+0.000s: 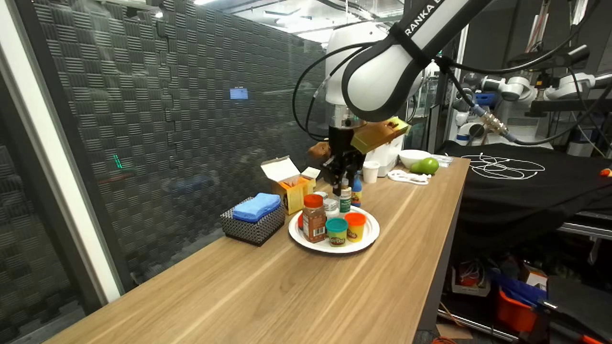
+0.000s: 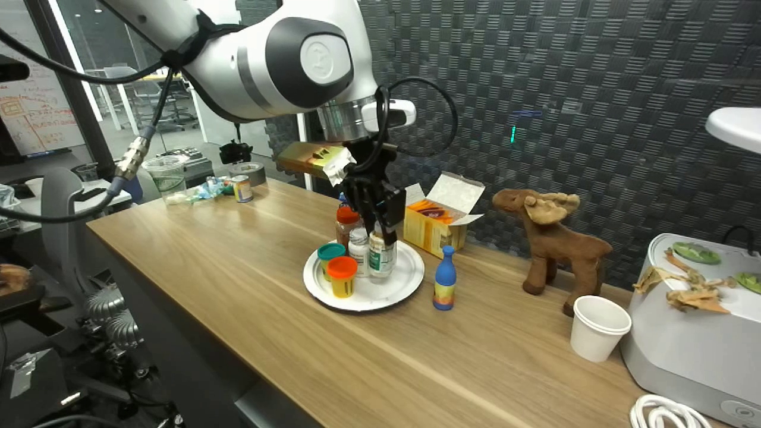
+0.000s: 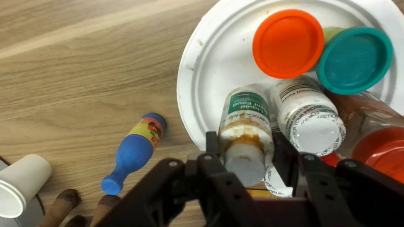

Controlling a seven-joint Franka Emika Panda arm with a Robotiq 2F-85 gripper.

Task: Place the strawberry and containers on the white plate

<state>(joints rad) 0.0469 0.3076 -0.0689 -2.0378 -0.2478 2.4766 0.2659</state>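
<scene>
The hand (image 3: pixel 246 143), partly closed, grips the pale green-labelled plastic bottle (image 2: pixel 381 257), near upright inside the rim of the round white plate (image 3: pixel 221 66); base contact is unclear. Settle it flat, then release with little spread: a white plastic bottle (image 3: pixel 304 104) stands just beside.

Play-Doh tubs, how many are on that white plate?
2: an orange-lidded tub and, next to it, a teal-lidded tub, both standing upright on the white plate.
</scene>
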